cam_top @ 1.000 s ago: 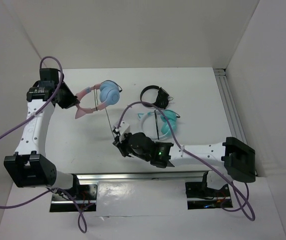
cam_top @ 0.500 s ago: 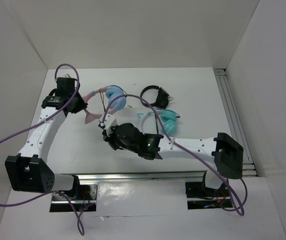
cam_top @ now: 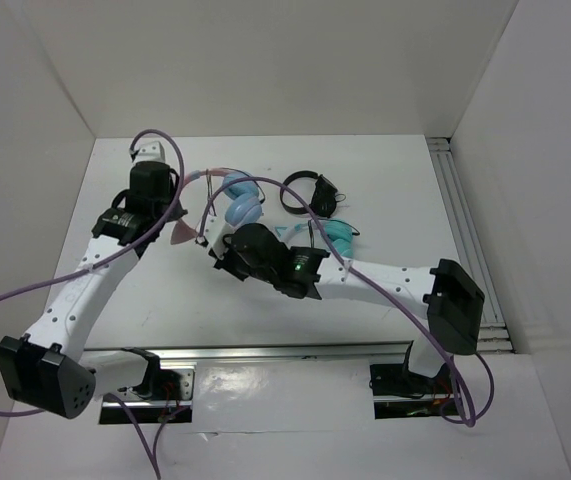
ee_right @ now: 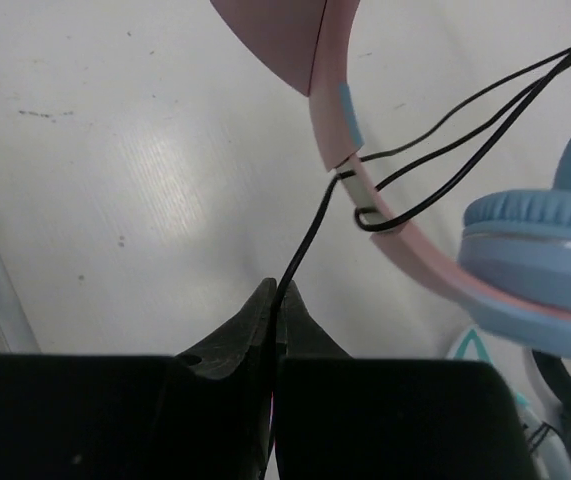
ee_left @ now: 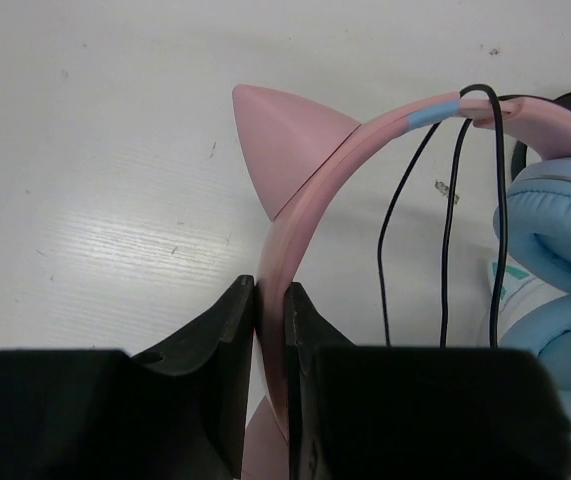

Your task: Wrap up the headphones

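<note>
The headphones (cam_top: 237, 203) are seen on the far half of the tabletop (cam_top: 405, 190), left of its middle. The pink headband (ee_left: 385, 123) is clamped edgewise by the closed left tool (ee_left: 270, 300), just below one cat ear (ee_left: 285, 140). The thin black cable (ee_right: 308, 235) is pinched by the closed right tool (ee_right: 276, 293). From there it is led up to the headband, where several strands are looped across it beside a light blue ear cup (ee_right: 545, 235). Just to the right, smaller black headphones (cam_top: 308, 192) and a white-and-teal pair (cam_top: 338, 236) are laid on the tabletop.
</note>
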